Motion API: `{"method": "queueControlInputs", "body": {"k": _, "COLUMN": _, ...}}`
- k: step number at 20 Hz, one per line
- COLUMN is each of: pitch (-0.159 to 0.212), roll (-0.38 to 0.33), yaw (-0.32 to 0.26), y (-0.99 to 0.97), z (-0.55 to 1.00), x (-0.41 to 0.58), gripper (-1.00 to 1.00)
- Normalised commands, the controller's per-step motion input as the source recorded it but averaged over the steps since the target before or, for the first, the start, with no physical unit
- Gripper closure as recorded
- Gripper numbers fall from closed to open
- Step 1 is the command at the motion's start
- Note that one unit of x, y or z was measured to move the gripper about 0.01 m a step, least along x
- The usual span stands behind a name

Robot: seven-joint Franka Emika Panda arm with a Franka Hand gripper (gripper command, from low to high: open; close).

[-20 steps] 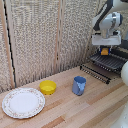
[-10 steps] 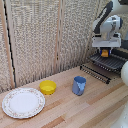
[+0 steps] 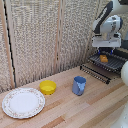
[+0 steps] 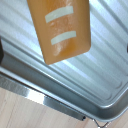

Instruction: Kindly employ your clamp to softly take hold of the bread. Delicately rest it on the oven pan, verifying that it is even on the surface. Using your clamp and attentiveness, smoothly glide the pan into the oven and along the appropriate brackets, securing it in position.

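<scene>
The bread (image 3: pixel 103 58), a small orange-brown piece, lies on the oven pan (image 3: pixel 111 65), a dark ridged tray at the exterior view's right. In the wrist view the bread (image 4: pixel 60 30) shows two pale stripes and rests flat on the pan's silvery ridges (image 4: pixel 75 75). My clamp (image 3: pixel 106 51) hangs just above the bread with its fingers spread and nothing between them. Only dark slivers of the fingers show at the edges of the wrist view. The oven cannot be made out clearly behind the arm.
A blue mug (image 3: pixel 79 85), a round yellow bowl (image 3: pixel 48 87) and a patterned white plate (image 3: pixel 22 102) stand on the wooden table (image 3: pixel 75 110). A woven screen (image 3: pixel 45 35) backs the table. A white rounded part (image 3: pixel 124 73) is at the right edge.
</scene>
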Motion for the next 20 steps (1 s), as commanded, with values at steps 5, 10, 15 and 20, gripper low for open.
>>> {"method": "queueControlInputs", "body": {"k": 5, "pitch": 0.0, "roll": -0.105, "yaw": 0.036, "y": 0.35, "z": 0.49, "x": -0.368, "gripper": -1.0}}
{"method": "queueControlInputs", "body": {"k": 10, "pitch": 0.0, "roll": -0.089, "yaw": 0.0, "y": 0.61, "z": 0.89, "x": -0.577, "gripper": -1.0}}
{"method": "queueControlInputs", "body": {"k": 15, "pitch": -0.009, "roll": -0.048, "yaw": 0.0, "y": 0.69, "z": 0.83, "x": -0.522, "gripper": -1.0}}
{"method": "queueControlInputs", "body": {"k": 20, "pitch": -0.053, "roll": -0.027, "yaw": 0.0, "y": 0.81, "z": 0.57, "x": -0.294, "gripper": -1.0}}
